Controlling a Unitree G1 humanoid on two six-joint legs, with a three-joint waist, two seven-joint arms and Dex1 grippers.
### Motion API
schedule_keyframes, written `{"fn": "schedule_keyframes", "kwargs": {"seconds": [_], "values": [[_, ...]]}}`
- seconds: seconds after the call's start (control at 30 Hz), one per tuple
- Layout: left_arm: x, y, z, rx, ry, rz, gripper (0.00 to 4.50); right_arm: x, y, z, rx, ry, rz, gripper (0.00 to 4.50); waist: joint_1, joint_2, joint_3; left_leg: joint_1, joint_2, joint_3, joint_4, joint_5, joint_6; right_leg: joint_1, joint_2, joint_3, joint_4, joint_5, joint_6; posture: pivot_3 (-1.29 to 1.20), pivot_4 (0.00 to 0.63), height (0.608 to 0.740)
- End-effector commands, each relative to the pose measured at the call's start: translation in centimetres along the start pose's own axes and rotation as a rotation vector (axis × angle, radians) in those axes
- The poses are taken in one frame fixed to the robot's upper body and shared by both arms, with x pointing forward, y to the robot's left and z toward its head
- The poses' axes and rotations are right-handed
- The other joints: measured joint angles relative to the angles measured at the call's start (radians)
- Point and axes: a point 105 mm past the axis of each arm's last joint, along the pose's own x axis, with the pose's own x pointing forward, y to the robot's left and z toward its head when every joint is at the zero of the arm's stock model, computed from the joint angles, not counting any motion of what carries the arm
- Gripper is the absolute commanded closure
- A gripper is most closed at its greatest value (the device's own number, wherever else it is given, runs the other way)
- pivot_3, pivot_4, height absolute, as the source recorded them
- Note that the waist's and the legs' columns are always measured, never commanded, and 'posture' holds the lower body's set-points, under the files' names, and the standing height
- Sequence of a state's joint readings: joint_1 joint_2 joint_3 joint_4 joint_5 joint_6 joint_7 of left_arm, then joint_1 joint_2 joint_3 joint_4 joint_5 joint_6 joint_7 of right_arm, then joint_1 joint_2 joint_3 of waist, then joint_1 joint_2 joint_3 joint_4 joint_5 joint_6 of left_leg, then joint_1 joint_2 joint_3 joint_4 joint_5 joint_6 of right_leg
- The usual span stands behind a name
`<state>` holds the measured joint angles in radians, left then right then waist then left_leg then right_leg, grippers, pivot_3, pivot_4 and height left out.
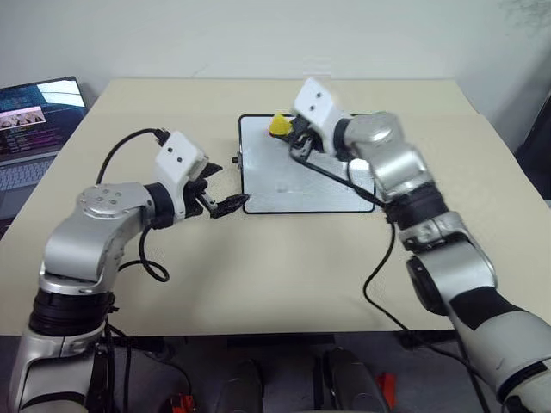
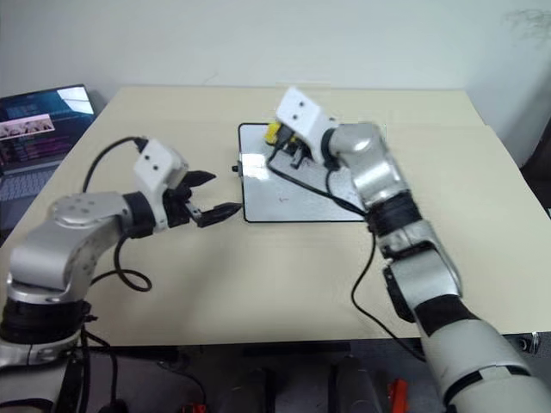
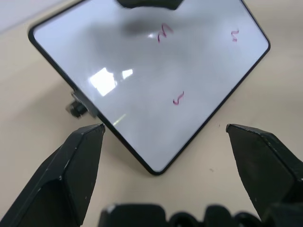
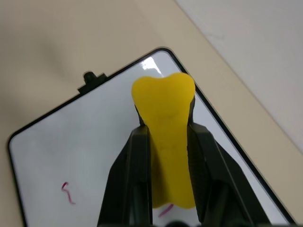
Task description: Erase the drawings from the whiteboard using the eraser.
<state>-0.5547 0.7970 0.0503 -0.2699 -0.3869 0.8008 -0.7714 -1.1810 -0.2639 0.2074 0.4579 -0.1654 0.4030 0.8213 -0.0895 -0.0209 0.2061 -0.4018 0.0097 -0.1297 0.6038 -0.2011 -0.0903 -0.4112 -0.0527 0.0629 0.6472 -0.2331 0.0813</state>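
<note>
The whiteboard [image 1: 275, 185] lies flat mid-table, black-framed, with a small knob on its left edge. Three small red drawings show on it in the left wrist view: one squiggle [image 3: 164, 32], another [image 3: 234, 35] and a third [image 3: 178, 98]. My right gripper [image 4: 168, 130] is shut on the yellow eraser [image 4: 163, 94], held over the board's far left corner [image 1: 279, 126]. The eraser does not touch the surface. My left gripper [image 1: 225, 188] is open just off the board's near left corner, and nothing sits between its fingers [image 3: 80, 161].
An open laptop [image 1: 34, 120] stands at the table's far left edge. A black cable [image 1: 379, 258] hangs from my right arm across the beige table [image 1: 258, 284], and another loops by my left arm [image 1: 155, 271].
</note>
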Motion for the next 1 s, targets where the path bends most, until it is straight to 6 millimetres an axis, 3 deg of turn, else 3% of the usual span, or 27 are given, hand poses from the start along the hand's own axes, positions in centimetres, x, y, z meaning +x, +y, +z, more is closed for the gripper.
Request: {"fn": "schedule_keyframes", "kwargs": {"seconds": [0.03, 0.2, 0.4, 0.77, 1.0], "values": [[-1.1, 0.2, 1.7, 0.077, -0.027, -0.013, 0.00, -4.4, -0.4, 0.5, -0.010, 0.011, 0.020, 3.82, 0.004, 0.000, 0.000, 0.000, 0.000, 0.000, -0.001, 0.000, 0.000, 0.000, 0.000, 0.000, 0.000, -0.001, 0.000, 0.00, 0.150, 0.740], [-1.3, 0.3, 1.0, 0.095, 0.010, -0.046, 0.00, -8.6, -2.3, -3.1, -0.032, 0.178, -0.043, 3.82, 0.004, 0.000, 0.000, 0.000, 0.000, 0.002, 0.000, -0.001, -0.001, 0.000, -0.001, 0.000, 0.000, -0.002, 0.000, 0.00, 0.150, 0.740], [-1.6, 0.2, -0.3, 0.108, 0.060, -0.077, 0.00, -11.5, -3.6, -6.4, -0.109, 0.314, -0.075, 3.82, 0.003, 0.000, 0.000, 0.001, 0.001, 0.005, 0.000, -0.001, -0.001, 0.000, 0.000, 0.003, -0.001, -0.005, 0.003, 0.00, 0.150, 0.740], [-2.9, 1.0, 0.1, 0.131, 0.075, -0.082, 0.00, -14.2, -3.3, -7.0, -0.233, 0.333, -0.004, 3.82, 0.004, -0.001, 0.001, 0.001, 0.001, 0.006, 0.001, -0.001, -0.001, 0.000, -0.001, 0.004, -0.001, -0.005, 0.004, 0.00, 0.150, 0.740], [-3.2, 1.0, 0.0, 0.138, 0.088, -0.094, 0.00, -14.7, -2.9, -7.4, -0.222, 0.338, 0.001, 3.82, 0.005, -0.001, 0.001, 0.001, 0.001, 0.006, 0.001, -0.001, -0.001, 0.000, -0.001, 0.004, -0.001, -0.005, 0.004, 0.00, 0.150, 0.740]]}}
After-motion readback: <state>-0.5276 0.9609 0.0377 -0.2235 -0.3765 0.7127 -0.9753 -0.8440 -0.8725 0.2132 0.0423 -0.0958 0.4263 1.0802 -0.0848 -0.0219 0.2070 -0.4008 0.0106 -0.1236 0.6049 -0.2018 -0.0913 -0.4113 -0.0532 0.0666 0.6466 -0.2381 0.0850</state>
